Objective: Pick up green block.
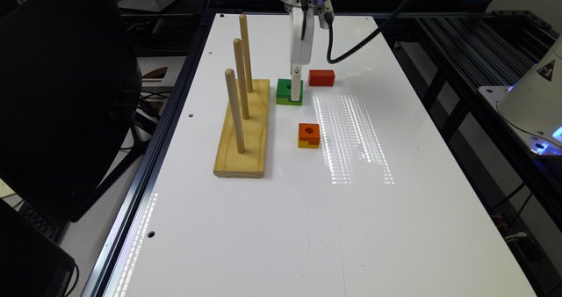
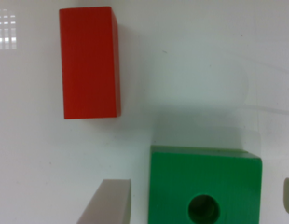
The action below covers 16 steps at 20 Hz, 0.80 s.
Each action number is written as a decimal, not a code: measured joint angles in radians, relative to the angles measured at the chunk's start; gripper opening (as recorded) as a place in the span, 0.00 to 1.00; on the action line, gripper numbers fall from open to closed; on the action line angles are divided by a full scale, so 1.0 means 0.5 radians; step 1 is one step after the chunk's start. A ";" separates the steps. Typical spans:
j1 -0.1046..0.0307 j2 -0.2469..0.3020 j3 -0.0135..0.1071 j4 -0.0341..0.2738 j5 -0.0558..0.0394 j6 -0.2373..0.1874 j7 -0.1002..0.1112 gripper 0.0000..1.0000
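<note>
Claw (image 1: 297, 95) is down at counter (image 1: 307, 226) level, straddling the green block (image 1: 285, 91). In the wrist view one grey finger (image 2: 107, 203) stands on one side of the green block (image 2: 205, 186) and the edge of the other finger shows on the far side; a gap remains on each side, so the claw is released, not yet gripping. The block sits flat on the counter between the fingers, round hole up, lime-yellow lower layer showing in the exterior view.

Exterior view, left to right of the claw: the wooden peg stand (image 1: 243, 130) with three upright dowels lies just beside the block on the exterior view's left. The orange-and-yellow block (image 1: 309, 135) sits on the counter nearer the camera than the claw, apart from it. The red block (image 1: 321, 77) lies close by on the exterior view's right, apart from the green block; the wrist view confirms white counter between the red block (image 2: 90, 62) and the green one.
</note>
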State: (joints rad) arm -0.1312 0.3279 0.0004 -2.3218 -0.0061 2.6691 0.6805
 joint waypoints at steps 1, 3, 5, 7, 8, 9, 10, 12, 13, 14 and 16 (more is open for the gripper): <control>0.000 0.006 0.000 0.004 0.000 0.001 0.000 1.00; 0.000 0.013 0.000 0.015 0.000 0.001 0.000 1.00; -0.001 0.017 0.000 0.021 0.000 0.001 -0.001 1.00; -0.001 0.017 0.000 0.021 0.000 0.001 -0.001 1.00; -0.001 0.017 0.000 0.021 0.000 0.001 -0.001 1.00; -0.001 0.017 0.000 0.021 0.000 0.001 -0.001 1.00; -0.001 0.017 0.000 0.021 0.000 0.001 -0.002 1.00; -0.001 0.017 0.000 0.021 0.000 0.001 -0.002 1.00; -0.001 0.017 0.000 0.021 0.000 0.001 -0.002 1.00; -0.001 0.017 0.000 0.021 0.000 0.001 -0.002 1.00; -0.001 0.017 0.000 0.021 0.000 0.001 -0.002 1.00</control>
State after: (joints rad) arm -0.1318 0.3364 0.0004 -2.3112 -0.0061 2.6698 0.6795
